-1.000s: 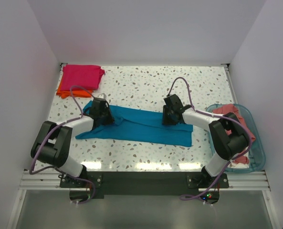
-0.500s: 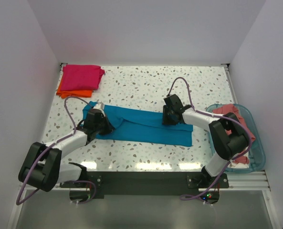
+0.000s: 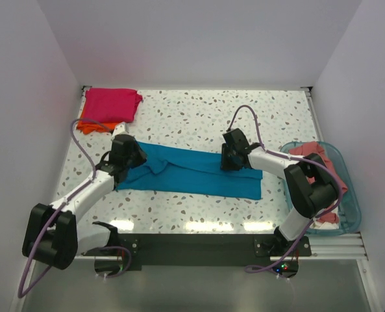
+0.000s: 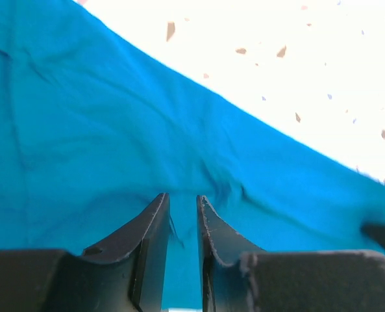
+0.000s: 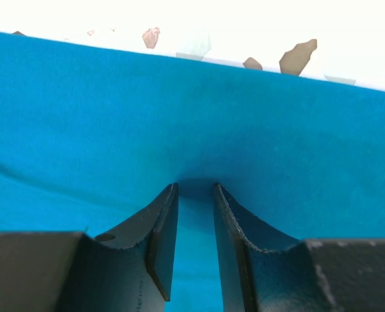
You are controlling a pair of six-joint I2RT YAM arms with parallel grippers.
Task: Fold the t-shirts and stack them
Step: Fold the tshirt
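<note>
T-shirt (image 3: 192, 170) in teal, left claw (image 4: 182, 198) released over it, right claw (image 5: 195, 188) pressing it, grip unclear

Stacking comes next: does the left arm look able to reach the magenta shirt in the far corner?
Probably yes: the left gripper sits just short of the magenta shirt, with nothing blocking it.

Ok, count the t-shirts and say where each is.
4. The teal blue cloth t-shirt lies mid-table; the folded magenta pink t-shirt sits far left on the orange t-shirt; the salmon pink t-shirt is in the clear blue-tinted plastic basket, which may hide more.
</note>
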